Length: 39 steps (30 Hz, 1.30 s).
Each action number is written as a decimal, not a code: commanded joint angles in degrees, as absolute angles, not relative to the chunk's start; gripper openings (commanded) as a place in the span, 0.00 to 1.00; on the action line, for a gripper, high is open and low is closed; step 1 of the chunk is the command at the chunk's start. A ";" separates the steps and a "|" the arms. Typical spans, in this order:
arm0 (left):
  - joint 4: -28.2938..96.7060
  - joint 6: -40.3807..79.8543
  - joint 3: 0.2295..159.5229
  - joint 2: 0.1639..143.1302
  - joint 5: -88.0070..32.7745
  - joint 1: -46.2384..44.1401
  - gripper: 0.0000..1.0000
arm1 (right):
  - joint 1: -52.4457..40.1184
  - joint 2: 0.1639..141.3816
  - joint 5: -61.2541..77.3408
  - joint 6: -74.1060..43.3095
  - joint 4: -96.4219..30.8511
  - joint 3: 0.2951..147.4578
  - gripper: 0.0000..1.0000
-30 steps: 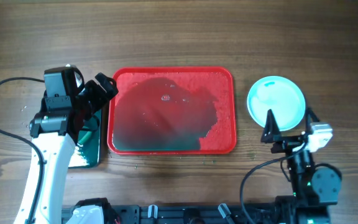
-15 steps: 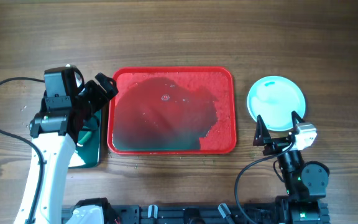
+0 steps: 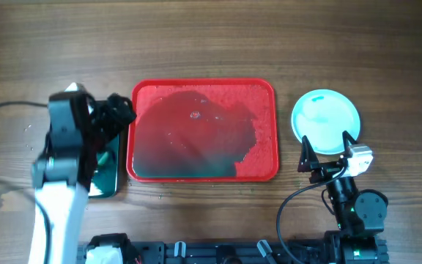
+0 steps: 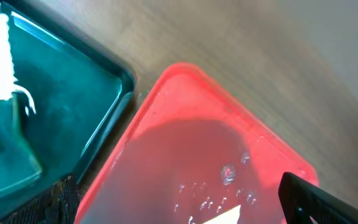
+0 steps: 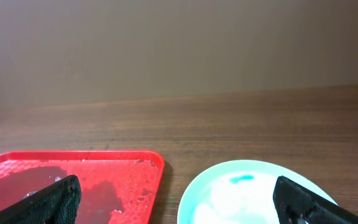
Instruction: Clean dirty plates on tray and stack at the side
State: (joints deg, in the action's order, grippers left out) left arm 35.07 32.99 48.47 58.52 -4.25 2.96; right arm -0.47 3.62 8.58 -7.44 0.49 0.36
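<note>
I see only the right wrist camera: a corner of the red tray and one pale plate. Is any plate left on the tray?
Observer: No. From overhead, the red tray holds no plate, only a dark wet patch.
Operator: Thank you. Where is the left arm?
Observer: The left gripper is above the red tray's left rim, near the far corner. Its fingers are apart.
Operator: Is anything else on that side?
Observer: Yes, a black tray with a green inside lies just left of the red tray. In the left wrist view a white strip is in it. I cannot tell what it is.
</note>
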 commanded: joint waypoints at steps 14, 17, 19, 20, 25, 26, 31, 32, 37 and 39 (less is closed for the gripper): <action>4.38 9.17 0.89 3.29 -3.53 0.58 1.00 | -0.80 3.70 9.43 -7.88 0.71 0.32 1.00; 4.32 9.17 0.32 0.10 -3.11 0.58 1.00 | -0.80 3.70 9.43 -7.88 0.71 0.32 1.00; 4.27 9.41 0.32 0.16 -3.16 0.58 1.00 | -0.80 3.70 9.43 -7.90 0.71 0.32 1.00; 4.25 9.41 0.32 0.16 -3.16 0.58 1.00 | -0.80 3.70 9.43 -7.90 0.71 0.32 1.00; 4.25 9.41 0.32 0.16 -3.14 0.58 1.00 | -0.80 3.70 9.43 -7.90 0.71 0.32 1.00; 4.25 9.41 0.32 0.16 -3.16 0.58 1.00 | -0.80 3.70 9.43 -7.88 0.71 0.32 1.00; 4.25 9.41 0.32 0.16 -3.16 0.58 1.00 | -0.80 3.70 9.43 -7.90 0.71 0.32 1.00; 4.25 9.41 0.32 0.16 -3.16 0.58 1.00 | -0.80 3.70 9.43 -7.90 0.71 0.32 1.00; 4.25 9.41 0.32 0.16 -3.16 0.58 1.00 | -0.80 3.70 9.43 -7.88 0.71 0.32 1.00; 4.25 9.39 0.32 0.16 -3.16 0.58 1.00 | -0.80 3.70 9.43 -7.90 0.71 0.32 1.00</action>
